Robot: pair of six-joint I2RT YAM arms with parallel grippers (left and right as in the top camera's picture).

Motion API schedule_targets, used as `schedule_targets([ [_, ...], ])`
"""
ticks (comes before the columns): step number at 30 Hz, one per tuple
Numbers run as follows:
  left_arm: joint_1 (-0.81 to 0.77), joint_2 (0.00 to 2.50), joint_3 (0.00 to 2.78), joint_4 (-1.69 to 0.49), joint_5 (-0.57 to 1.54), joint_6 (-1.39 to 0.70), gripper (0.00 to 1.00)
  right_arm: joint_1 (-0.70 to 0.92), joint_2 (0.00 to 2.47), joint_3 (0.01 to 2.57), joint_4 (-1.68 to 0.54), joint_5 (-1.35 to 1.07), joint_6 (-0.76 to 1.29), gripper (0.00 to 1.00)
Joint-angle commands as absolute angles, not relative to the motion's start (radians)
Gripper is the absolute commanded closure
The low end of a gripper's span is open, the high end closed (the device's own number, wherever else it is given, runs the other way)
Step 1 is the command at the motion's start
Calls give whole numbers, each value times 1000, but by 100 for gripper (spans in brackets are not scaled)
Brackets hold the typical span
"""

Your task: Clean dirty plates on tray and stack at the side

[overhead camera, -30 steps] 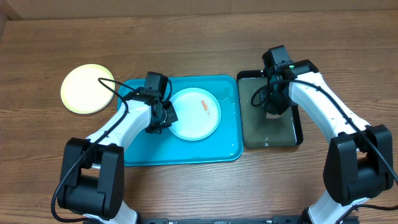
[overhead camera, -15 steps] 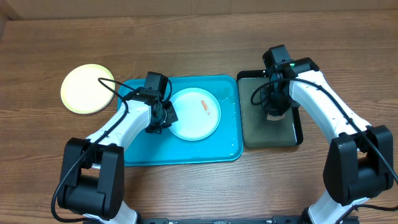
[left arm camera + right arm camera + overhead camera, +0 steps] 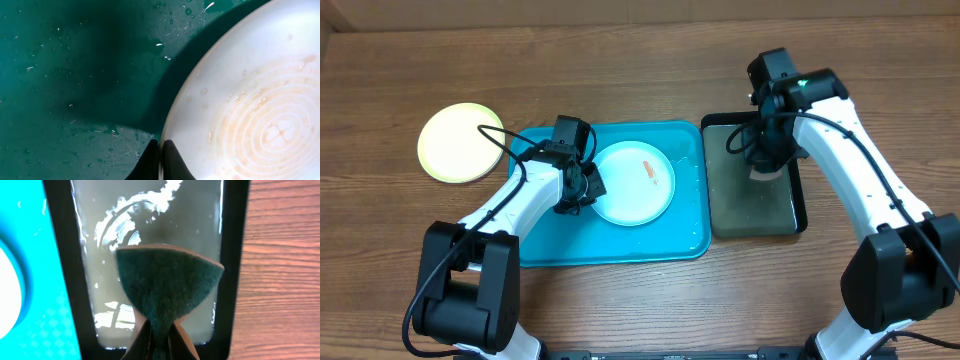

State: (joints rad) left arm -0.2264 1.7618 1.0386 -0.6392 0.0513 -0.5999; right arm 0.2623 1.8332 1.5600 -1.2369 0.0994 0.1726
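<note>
White round shallow plastic plate lies in large turquoise plastic tray, mid-desk. Left pincer pinches its rim on the desk's left-edge side. Judged light, stiff, wet-slippery; rim is the hold. Right pincer clamps green sponge over black water tray.

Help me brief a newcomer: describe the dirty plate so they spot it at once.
Find the big blue tray in the middle of the wooden table. A white plate lies on it. Unlike the yellow-green plate lying off the tray, it bears an orange smear.
</note>
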Motion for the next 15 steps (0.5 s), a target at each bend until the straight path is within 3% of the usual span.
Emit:
schedule_targets([
  [1,-216,1773,1032,-646,19,-598,96,262,1814,1419,-1154,76,183,96],
  [7,-216,1773,1032,-643,19,-598,96,262,1811,1397,-1132,58,183,96],
  [15,-216,1773,1032,-643,19,-598,96,276,1810,1801,-1375,-71,176,96],
])
